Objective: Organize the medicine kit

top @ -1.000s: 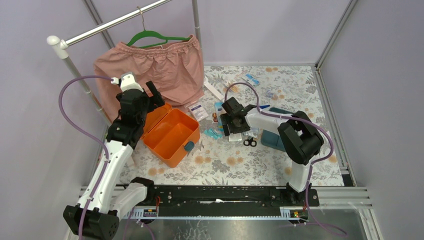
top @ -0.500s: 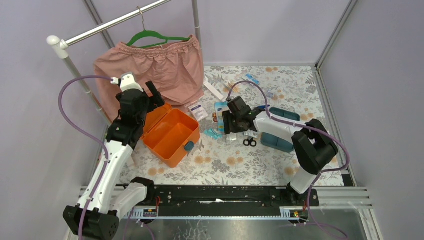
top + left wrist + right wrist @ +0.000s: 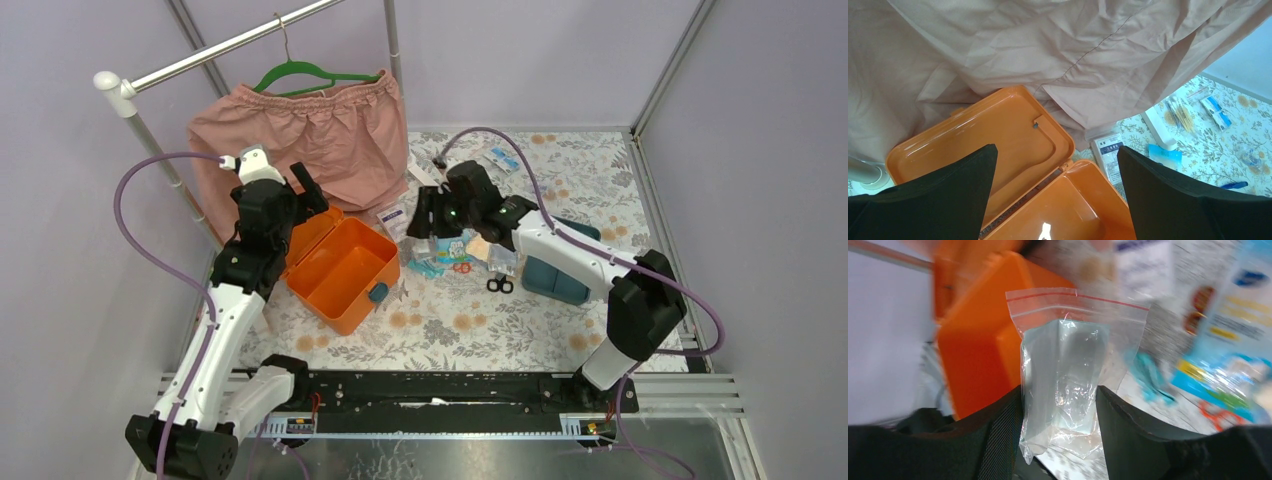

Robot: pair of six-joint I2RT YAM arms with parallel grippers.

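Fingers (image 3: 998, 440) of right gripper (image 3: 1058, 392): pinched on a clear zip bag (image 3: 1063, 350) with red seal strip, bag standing up past the fingertips, above the floral table (image 3: 480, 330); medicine kit's orange box (image 3: 340, 265) open, lid back, on the table left of these fingers, a little apart; its teal insert tray (image 3: 548, 280) to their right, beside the forearm; black scissors (image 3: 499, 285) and loose packets (image 3: 455, 250) on the table near and below them; fingers of left gripper (image 3: 1057, 150) spread wide, holding nothing, hovering over the box's hinge and lid, pink garment (image 3: 1048, 50) just beyond them
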